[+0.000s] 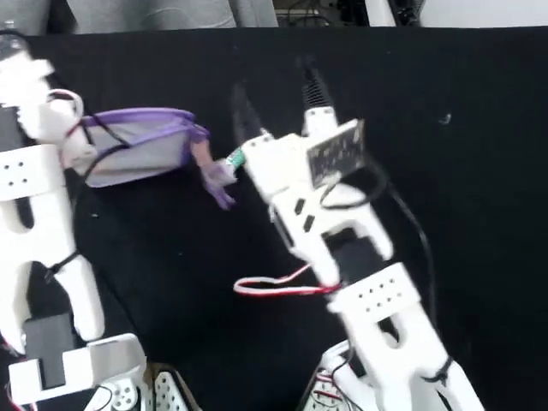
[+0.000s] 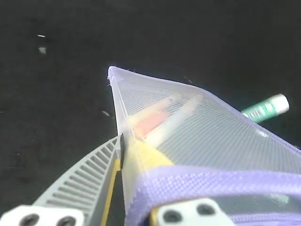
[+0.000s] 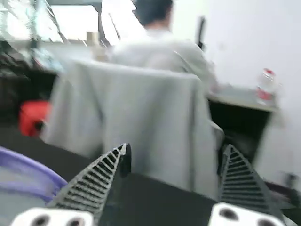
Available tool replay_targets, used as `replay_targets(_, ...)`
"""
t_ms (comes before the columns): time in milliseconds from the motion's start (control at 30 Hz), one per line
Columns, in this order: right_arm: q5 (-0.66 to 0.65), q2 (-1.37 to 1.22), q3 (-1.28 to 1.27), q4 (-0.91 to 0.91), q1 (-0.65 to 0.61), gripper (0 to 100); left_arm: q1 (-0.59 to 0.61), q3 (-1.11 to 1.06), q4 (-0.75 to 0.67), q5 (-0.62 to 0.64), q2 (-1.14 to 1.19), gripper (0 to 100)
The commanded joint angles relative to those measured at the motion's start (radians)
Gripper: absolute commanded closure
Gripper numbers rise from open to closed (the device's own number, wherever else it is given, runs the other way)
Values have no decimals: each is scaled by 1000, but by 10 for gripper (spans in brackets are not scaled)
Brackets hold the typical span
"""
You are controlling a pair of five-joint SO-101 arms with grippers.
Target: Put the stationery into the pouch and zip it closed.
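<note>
Mesh pouch [image 2: 197,136] (purple-trimmed) pinched in left claw [image 2: 127,165]; right claw [image 3: 174,157] spread, just beside pouch.

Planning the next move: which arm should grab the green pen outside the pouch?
Right. The right gripper is open and empty, near the green pen; the left gripper is shut on the pouch.

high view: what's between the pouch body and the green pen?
A purple strap coming off the end of the pouch lies between them, close beside the green pen. The high view shows it.
</note>
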State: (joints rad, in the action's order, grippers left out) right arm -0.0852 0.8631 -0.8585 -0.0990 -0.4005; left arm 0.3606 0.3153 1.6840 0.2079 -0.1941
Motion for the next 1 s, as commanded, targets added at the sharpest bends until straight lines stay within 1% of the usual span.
replay_targets(0, -150, -28, 108, -114, 61, 705, 81, 28, -43, -28, -11, 971)
replay_targets(67, -262, -99, 108, -127, 61, 705, 111, 28, -49, -43, -9, 971)
replay_targets(133, -347, -199, 113, -138, 61, 705, 148, 28, -49, -44, -9, 971)
replay_targets(200, -394, -312, 120, -133, 60, 705, 182, 28, -54, -44, -9, 971)
replay_targets(300, -376, -506, 185, -132, 58, 705, 228, 19, -81, -44, -8, 971)
replay_targets(367, -305, -647, 263, -130, 58, 705, 246, 18, -83, -44, -6, 971)
replay_targets(500, -57, -915, 473, -138, 66, 705, 252, -1, -83, -44, -6, 971)
replay_targets(567, 35, -1013, 552, -143, 58, 706, 249, -15, -84, -44, -6, 971)
replay_targets(700, 152, -1075, 622, -180, 11, 706, 254, -76, -132, -46, -14, 971)
replay_targets(833, 371, -1107, 630, -180, 3, 706, 254, -124, -175, -46, -12, 971)
replay_targets(900, 448, -1130, 631, -180, -3, 706, 254, -130, -181, -46, -12, 971)
replay_targets(967, 496, -1161, 633, -178, -25, 706, 254, -130, -184, -46, -15, 971)
